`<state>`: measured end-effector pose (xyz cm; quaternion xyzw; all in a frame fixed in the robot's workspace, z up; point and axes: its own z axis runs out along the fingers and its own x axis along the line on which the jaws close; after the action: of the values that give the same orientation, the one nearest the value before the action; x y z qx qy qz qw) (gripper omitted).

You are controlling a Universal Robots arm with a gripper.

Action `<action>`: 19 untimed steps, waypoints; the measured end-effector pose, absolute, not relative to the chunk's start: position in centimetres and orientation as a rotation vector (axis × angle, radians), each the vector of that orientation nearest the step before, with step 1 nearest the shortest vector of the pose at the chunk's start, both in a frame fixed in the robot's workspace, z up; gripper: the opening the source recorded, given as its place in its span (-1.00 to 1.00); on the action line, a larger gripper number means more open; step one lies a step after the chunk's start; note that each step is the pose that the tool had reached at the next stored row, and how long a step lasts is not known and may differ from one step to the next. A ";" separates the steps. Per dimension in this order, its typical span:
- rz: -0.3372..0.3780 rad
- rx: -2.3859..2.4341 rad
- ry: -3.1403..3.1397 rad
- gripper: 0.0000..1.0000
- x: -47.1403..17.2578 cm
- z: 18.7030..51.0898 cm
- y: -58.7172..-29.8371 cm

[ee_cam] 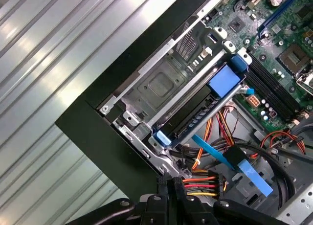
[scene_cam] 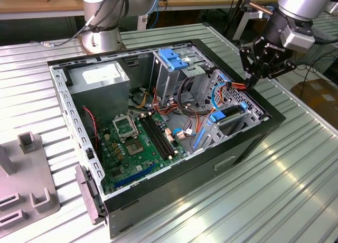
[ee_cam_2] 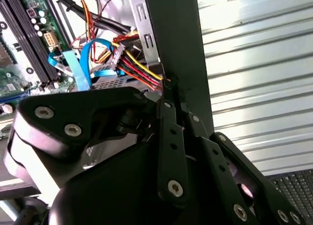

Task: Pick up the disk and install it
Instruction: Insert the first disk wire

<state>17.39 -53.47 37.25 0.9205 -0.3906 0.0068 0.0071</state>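
The disk (ee_cam: 191,113) is taken to be the dark slab framed by blue plastic rails that is seen edge-on inside the drive cage (ee_cam: 155,84) in the first wrist view. In the exterior view the same blue-railed piece (scene_cam: 228,114) is seen low in that cage. Its label and grey face are hidden, so whether it is fully seated cannot be judged.

The gripper (scene_cam: 252,79) is held just above the cage, over the rim of the computer case (scene_cam: 248,142). Its fingers are drawn nearly together in both wrist views, and power wires are pinched between them. The bundle of red, yellow and black power wires (ee_cam: 204,182) is seen running from the fingertips (ee_cam: 171,193) towards the cage.

The disk is judged to be stiff and fairly dense for its bulk, so a firm pinch would be needed. Its metal faces are likely smooth and slippery, and the mechanism inside is thought to be sensitive to knocks. The blue rails are judged the better hold: they are plastic, give more friction and keep pressure off the body. The broad blue tab (ee_cam: 224,81) at one end of the cage is the most exposed part. The wires beside the cage could be snagged.
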 end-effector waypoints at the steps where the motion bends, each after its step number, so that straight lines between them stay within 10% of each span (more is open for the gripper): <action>1: 0.021 2.869 -1.244 -0.68 17.4 37.2 -53.5; 19: 0.017 2.649 -1.659 -0.68 17.4 37.0 -53.5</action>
<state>17.38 -53.46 36.98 0.8475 -0.5308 0.0056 0.0081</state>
